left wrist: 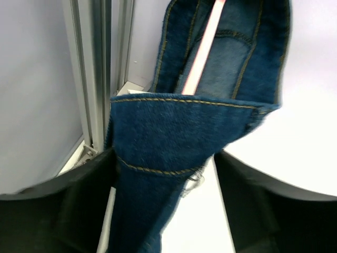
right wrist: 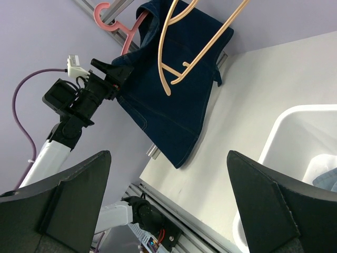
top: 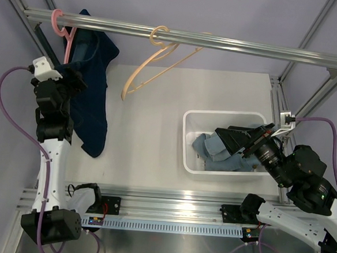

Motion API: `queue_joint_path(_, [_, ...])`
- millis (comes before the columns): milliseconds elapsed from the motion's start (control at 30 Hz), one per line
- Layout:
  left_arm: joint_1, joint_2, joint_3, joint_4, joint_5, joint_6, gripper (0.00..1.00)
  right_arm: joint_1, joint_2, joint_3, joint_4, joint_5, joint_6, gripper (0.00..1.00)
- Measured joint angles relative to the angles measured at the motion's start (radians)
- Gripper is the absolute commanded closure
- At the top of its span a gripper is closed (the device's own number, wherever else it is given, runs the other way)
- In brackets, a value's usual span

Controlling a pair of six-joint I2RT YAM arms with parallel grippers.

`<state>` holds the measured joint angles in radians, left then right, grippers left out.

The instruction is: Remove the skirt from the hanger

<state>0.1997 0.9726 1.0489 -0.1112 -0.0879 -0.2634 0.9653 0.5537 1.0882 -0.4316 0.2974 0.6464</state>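
Both stand open: my left hand (left wrist: 164, 182) straddles the skirt (left wrist: 168, 126) unclamped, right hand (right wrist: 168, 179) empty. Limp, heavyish denim; I'd pinch the stitched edge inside the left hand.

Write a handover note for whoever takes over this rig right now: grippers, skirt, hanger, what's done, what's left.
Left gripper: open, one finger on each side of the skirt, not clamped.
Right gripper: open and empty, over the bin.
Skirt: on the pink hanger, which hooks on the rail at the far left.
Done: left arm is at the skirt.
Left: grip the skirt and pull it off the hanger.
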Motion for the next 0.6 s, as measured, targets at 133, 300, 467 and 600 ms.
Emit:
queue_joint_path(133, [0.026, -0.023, 0.005, -0.026, 0.066, -0.031, 0.01, 0.000, 0.001, 0.000, 0.000, -0.001, -0.001, 0.01])
queue_joint_path(300, [0.028, -0.037, 0.061, -0.126, 0.122, -0.068, 0.01, 0.000, 0.002, -0.005, 0.010, -0.002, -0.003, 0.01])
queue_joint_path(467, [0.029, -0.116, 0.067, -0.149, 0.124, -0.101, 0.01, 0.000, 0.006, -0.006, 0.016, -0.003, -0.005, 0.01])
queue_joint_path(600, [0.029, -0.132, 0.117, -0.079, 0.127, -0.112, 0.12, 0.000, 0.006, -0.006, 0.016, -0.003, -0.008, 0.01])
